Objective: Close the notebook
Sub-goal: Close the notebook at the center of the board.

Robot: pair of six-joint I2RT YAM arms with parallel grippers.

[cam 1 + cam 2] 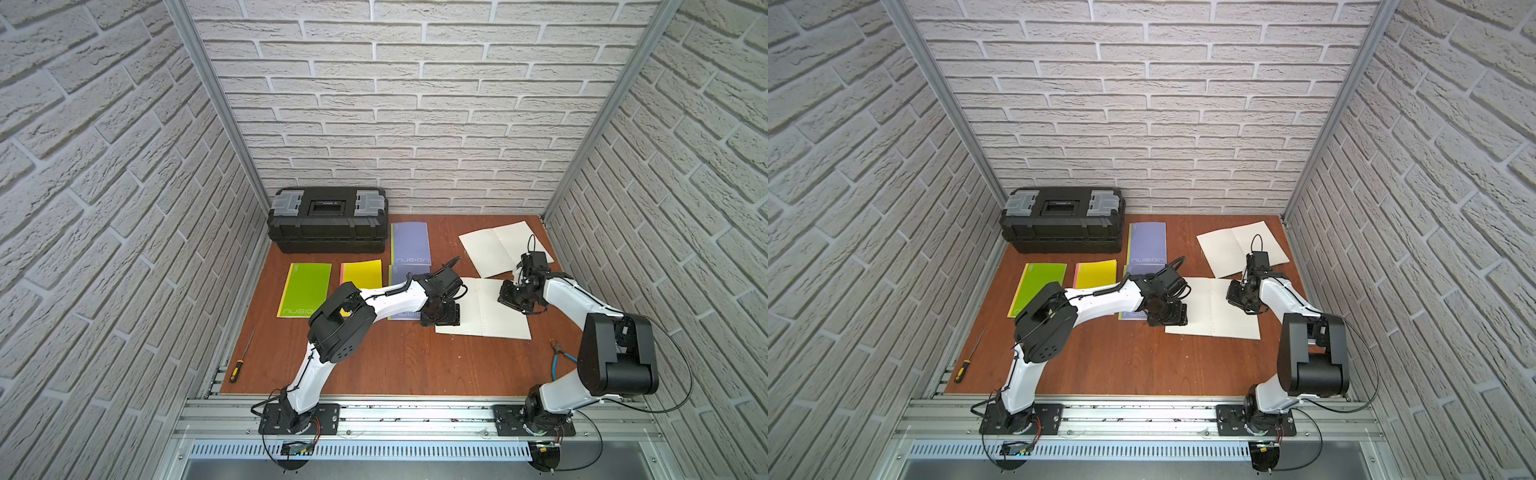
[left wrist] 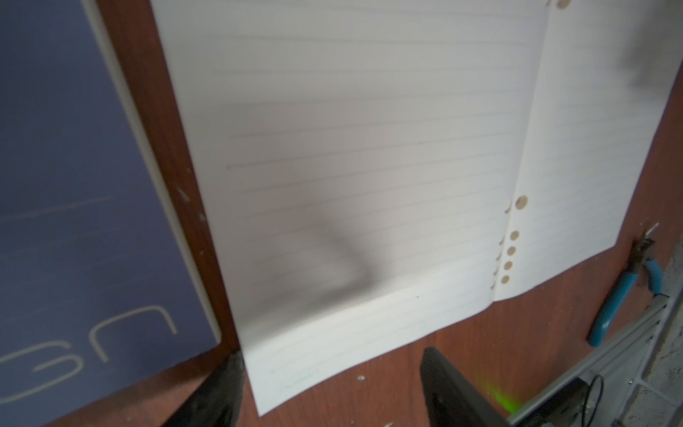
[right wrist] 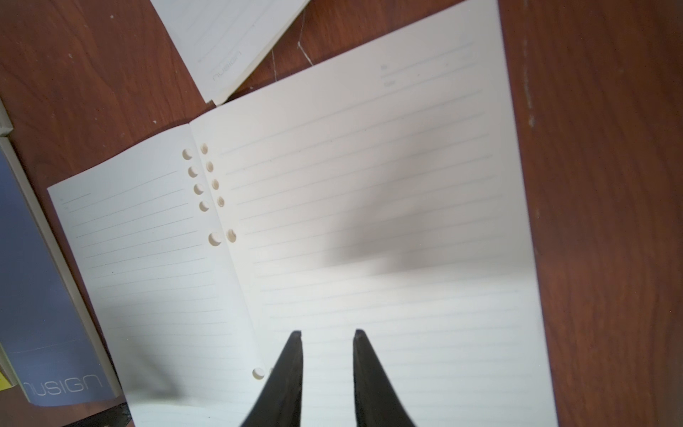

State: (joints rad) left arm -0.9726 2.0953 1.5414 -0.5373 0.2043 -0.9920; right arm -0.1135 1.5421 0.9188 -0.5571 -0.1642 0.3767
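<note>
The open notebook (image 1: 490, 322) lies flat, right of centre on the table (image 1: 395, 365). Its pages look thin, limp and light, best lifted at the left leaf's outer edge. The left gripper (image 2: 332, 399) straddles that edge, jaws wide and empty. The right gripper (image 3: 327, 336) is narrowly parted and possibly touches the right page.

Bright even light, soft shadows on notebook (image 3: 369, 177), wrist views blurred, edges stretched
</note>
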